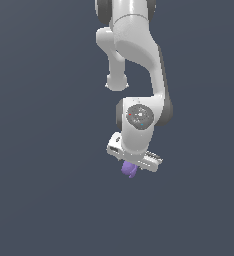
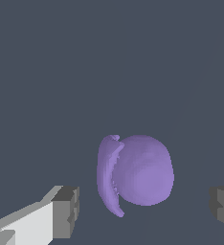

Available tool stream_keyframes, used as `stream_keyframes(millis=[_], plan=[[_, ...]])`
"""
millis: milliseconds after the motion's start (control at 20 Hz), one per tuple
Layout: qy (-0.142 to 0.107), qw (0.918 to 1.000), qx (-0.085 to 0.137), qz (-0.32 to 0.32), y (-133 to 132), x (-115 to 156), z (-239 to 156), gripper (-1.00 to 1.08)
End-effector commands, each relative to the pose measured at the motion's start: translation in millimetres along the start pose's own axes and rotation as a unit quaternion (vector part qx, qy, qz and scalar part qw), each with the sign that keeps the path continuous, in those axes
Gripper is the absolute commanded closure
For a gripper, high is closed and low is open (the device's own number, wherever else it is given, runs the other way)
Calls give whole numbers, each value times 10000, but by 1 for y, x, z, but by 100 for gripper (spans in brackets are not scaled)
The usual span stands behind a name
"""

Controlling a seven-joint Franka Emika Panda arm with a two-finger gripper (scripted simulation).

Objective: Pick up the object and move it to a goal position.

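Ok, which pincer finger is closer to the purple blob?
The finger whose white body shows in the wrist view, beside the purple blob's thin curved flap. The other finger, just a grey pad at the frame edge, stands further off.

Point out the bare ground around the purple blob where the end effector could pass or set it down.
Bare grey floor lies open on every side of the purple blob. The only crowding is at the blob itself: the open end effector straddles it, one finger on each side, with clear gaps between them.
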State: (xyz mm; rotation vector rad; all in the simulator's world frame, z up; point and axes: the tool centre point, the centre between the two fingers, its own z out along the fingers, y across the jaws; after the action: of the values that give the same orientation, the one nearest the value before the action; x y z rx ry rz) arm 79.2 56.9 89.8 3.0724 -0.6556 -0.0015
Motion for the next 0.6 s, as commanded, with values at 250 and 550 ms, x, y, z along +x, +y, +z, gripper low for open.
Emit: stream_keyframes(millis=[250, 550], plan=[[3, 10000, 1, 10, 0, 0, 20, -92], [5, 10000, 1, 22, 0, 0, 48, -92]])
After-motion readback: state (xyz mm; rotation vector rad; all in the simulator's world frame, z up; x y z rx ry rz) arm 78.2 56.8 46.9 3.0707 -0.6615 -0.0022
